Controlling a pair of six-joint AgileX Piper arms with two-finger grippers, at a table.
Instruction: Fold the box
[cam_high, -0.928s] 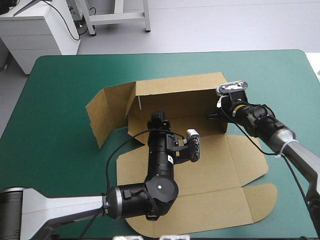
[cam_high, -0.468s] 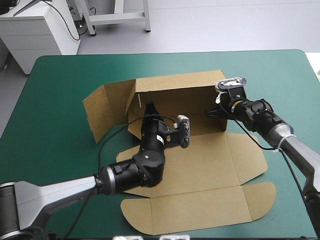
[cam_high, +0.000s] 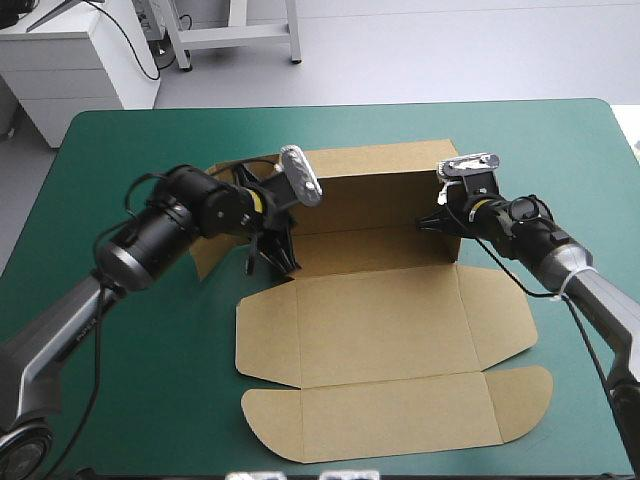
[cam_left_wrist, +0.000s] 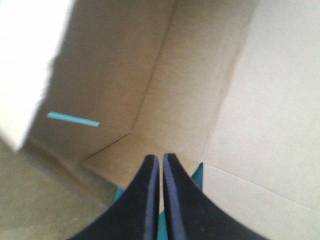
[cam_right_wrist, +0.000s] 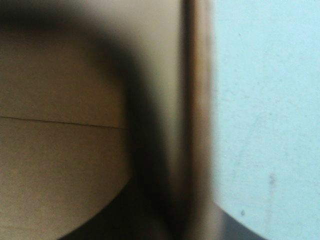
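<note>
On my teal-green table (cam_high: 160, 400) the brown box (cam_high: 380, 320) lies mid-table, its back wall raised toward 12 o'clock and its lid panels flat toward 6. My left gripper (cam_high: 280, 250) hangs at the box's 10 o'clock corner, its black fingers pressed nearly together with nothing between them. My right gripper (cam_high: 432, 222), at 2 o'clock, is clamped on the raised side wall.

The left end effector (cam_high: 280, 250) and right end effector (cam_high: 428, 224) flank the half-raised box (cam_high: 380, 330).
</note>
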